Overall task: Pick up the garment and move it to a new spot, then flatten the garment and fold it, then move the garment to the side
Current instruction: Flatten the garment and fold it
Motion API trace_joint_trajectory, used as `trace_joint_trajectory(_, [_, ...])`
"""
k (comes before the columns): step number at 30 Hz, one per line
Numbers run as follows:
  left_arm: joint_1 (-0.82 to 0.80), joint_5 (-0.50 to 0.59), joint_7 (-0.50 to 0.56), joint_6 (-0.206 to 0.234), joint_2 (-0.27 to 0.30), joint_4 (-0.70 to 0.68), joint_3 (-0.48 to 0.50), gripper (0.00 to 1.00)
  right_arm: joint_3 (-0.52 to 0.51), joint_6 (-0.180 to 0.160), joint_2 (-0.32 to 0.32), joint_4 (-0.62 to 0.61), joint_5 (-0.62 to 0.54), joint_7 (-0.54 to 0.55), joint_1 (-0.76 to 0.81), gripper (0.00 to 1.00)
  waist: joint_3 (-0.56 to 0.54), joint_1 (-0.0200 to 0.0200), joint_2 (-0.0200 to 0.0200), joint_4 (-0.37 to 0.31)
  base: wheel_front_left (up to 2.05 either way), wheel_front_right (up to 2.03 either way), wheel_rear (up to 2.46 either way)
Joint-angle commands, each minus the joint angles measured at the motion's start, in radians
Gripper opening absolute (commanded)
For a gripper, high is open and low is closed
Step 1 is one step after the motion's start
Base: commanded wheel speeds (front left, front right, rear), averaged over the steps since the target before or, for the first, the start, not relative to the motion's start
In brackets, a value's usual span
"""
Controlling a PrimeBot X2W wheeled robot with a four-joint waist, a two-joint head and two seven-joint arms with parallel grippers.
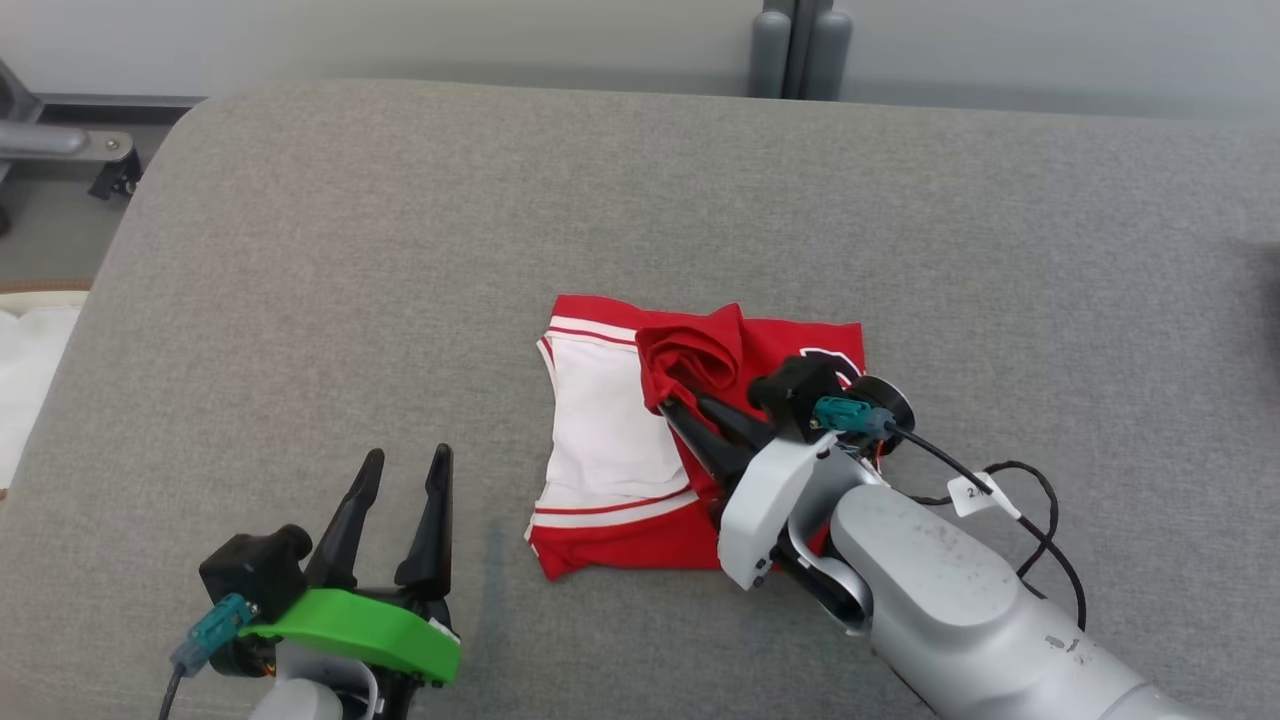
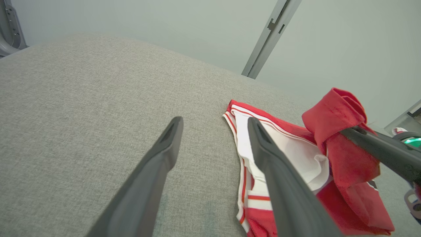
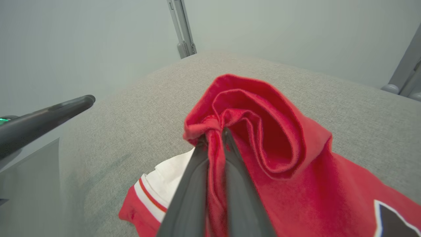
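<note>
The garment point(image 1: 610, 440) is red with a white panel and red stripes, lying partly folded mid-surface. My right gripper point(image 1: 668, 406) is shut on a bunched red fold of the garment, lifted above the rest; its fingers point(image 3: 197, 184) pinch the cloth point(image 3: 250, 131) between them. My left gripper point(image 1: 405, 478) hovers open to the left of the garment, nothing between its fingers point(image 2: 158, 164). In the left wrist view the garment point(image 2: 289, 154) lies just right of the open fingers, with the right gripper's finger point(image 2: 381, 149) holding the raised fold.
A grey fabric-covered surface point(image 1: 400, 250) carries everything, with wide free room left, behind and right. A black cable point(image 1: 1030, 520) trails from the right wrist. A grey post point(image 1: 795, 45) stands beyond the far edge. White material point(image 1: 25, 370) lies past the left edge.
</note>
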Motion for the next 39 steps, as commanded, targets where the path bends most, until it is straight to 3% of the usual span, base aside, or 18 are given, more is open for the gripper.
trace_joint_trajectory(1, [-0.018, 0.012, -0.003, -0.004, -0.004, 0.007, -0.001, 1.0, 0.016, -0.002, -0.004, 0.013, 0.009, 0.002, -0.02, 0.0, 0.011, 0.0, 0.0, 0.026, 0.0, 0.0, 0.0])
trace_joint_trajectory(8, [-0.035, 0.023, -0.003, -0.011, -0.015, 0.022, -0.001, 1.0, 0.105, -0.002, -0.004, 0.06, 0.054, 0.026, -0.062, 0.02, 0.015, 0.0, 0.0, 0.04, 0.0, 0.0, 0.0])
trace_joint_trajectory(11, [-0.046, 0.025, -0.003, -0.014, -0.018, 0.028, -0.005, 1.0, 0.132, -0.002, -0.004, 0.07, 0.071, 0.031, -0.081, 0.38, 0.016, 0.0, 0.0, 0.043, 0.0, 0.0, 0.0])
trace_joint_trajectory(12, [-0.049, 0.025, -0.003, -0.015, -0.019, 0.031, -0.008, 1.0, 0.142, -0.002, -0.004, 0.072, 0.079, 0.034, -0.086, 0.45, 0.017, 0.0, 0.0, 0.044, 0.0, 0.0, 0.0])
trace_joint_trajectory(13, [-0.05, 0.026, -0.003, -0.015, -0.02, 0.034, -0.009, 1.0, 0.152, -0.002, -0.004, 0.071, 0.085, 0.036, -0.091, 0.9, 0.017, 0.0, 0.0, 0.045, 0.0, 0.0, 0.0])
trace_joint_trajectory(14, [-0.05, 0.027, -0.003, -0.016, -0.021, 0.036, -0.01, 1.0, 0.164, -0.002, -0.004, 0.066, 0.094, 0.035, -0.097, 1.0, 0.018, 0.0, 0.0, 0.046, 0.0, 0.0, 0.0])
trace_joint_trajectory(21, [-0.054, 0.027, -0.003, -0.017, -0.024, 0.042, -0.009, 1.0, 0.208, -0.002, -0.004, 0.041, 0.142, 0.005, -0.132, 1.0, 0.017, 0.0, 0.0, 0.035, 0.0, 0.0, 0.0])
trace_joint_trajectory(27, [-0.043, 0.04, -0.003, -0.018, -0.017, 0.022, 0.015, 1.0, 0.165, -0.002, -0.004, 0.057, 0.131, -0.037, -0.168, 1.0, 0.01, 0.0, 0.0, 0.001, 0.0, 0.0, 0.0])
trace_joint_trajectory(33, [-0.031, 0.068, -0.003, -0.017, -0.022, -0.001, 0.033, 1.0, 0.046, -0.002, -0.004, 0.098, 0.06, -0.056, -0.191, 1.0, -0.003, 0.0, 0.0, -0.045, 0.0, 0.0, 0.0])
trace_joint_trajectory(39, [-0.051, 0.107, -0.003, -0.015, -0.035, -0.013, 0.054, 1.0, -0.182, -0.002, -0.004, 0.067, -0.1, -0.057, -0.125, 1.0, -0.024, 0.0, 0.0, -0.1, 0.0, 0.0, 0.0])
